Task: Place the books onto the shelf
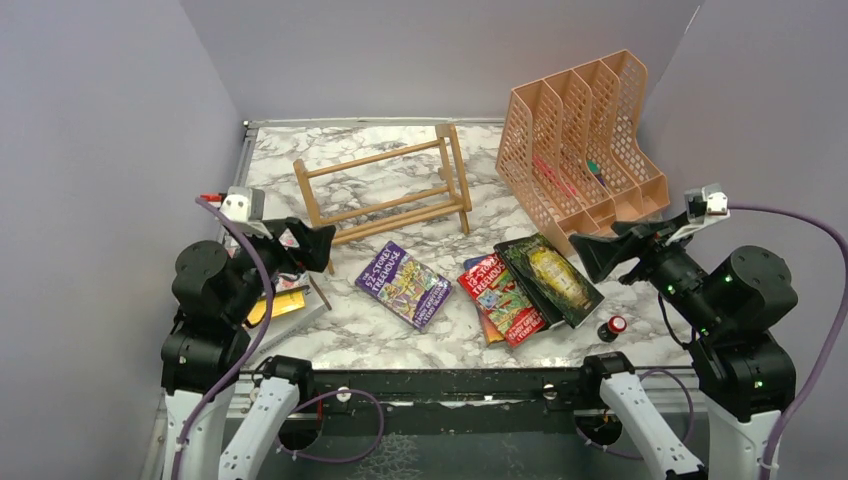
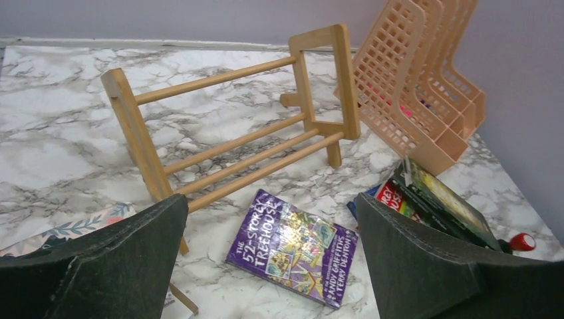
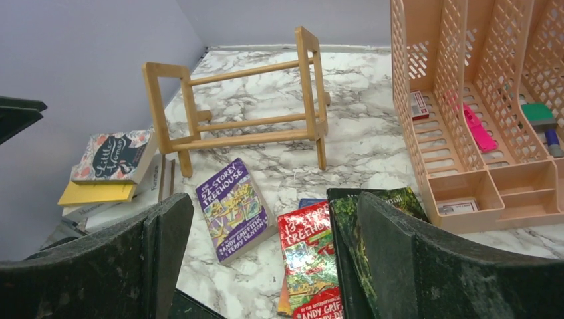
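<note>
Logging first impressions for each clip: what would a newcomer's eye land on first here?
The wooden shelf stands with no books on it toward the back of the marble table, with a peach mesh organiser to its right. In front, a purple book lies flat alone, while a red book and a dark green book overlap beside it. The left gripper and right gripper hover open, holding nothing.

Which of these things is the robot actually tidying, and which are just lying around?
For the job: purple book, red book, dark green book, pile of books at the left, wooden shelf.
Just lying about: peach file organiser, pink marker inside it, small red-capped object.
</note>
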`<action>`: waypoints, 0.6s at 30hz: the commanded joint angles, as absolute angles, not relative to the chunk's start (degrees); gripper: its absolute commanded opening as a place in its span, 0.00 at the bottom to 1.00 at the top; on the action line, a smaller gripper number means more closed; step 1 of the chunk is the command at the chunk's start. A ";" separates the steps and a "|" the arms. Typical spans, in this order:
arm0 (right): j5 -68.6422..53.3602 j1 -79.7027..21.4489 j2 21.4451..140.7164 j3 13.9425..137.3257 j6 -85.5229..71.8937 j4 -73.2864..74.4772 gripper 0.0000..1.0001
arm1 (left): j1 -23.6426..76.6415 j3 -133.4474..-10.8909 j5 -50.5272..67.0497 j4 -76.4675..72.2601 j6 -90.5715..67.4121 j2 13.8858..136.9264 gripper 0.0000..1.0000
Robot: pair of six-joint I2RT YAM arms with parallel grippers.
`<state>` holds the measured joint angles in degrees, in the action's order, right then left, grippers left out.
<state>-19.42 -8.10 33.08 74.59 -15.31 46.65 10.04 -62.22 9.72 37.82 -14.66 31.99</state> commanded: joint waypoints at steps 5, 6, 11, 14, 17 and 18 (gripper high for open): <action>-24.44 -8.71 31.78 70.24 -11.91 50.68 1.00 | 9.21 -59.79 22.07 38.49 -18.93 26.19 0.99; -25.06 -8.68 32.20 69.45 -11.59 50.94 0.99 | 9.20 -59.44 22.84 38.23 -19.64 25.95 0.99; -23.18 -8.73 36.26 63.94 -10.49 52.65 0.92 | 9.18 -56.68 27.07 35.82 -22.94 25.42 0.99; -20.78 -8.79 39.12 59.26 -11.16 51.34 0.85 | 9.11 -54.67 27.17 34.36 -23.98 25.03 0.99; -20.50 -8.82 40.90 54.44 -12.35 49.41 0.78 | 9.10 -52.67 25.22 33.95 -24.58 24.13 0.99; -20.28 -8.84 41.13 52.84 -12.76 48.66 0.76 | 9.07 -52.02 25.07 33.87 -24.65 23.91 0.99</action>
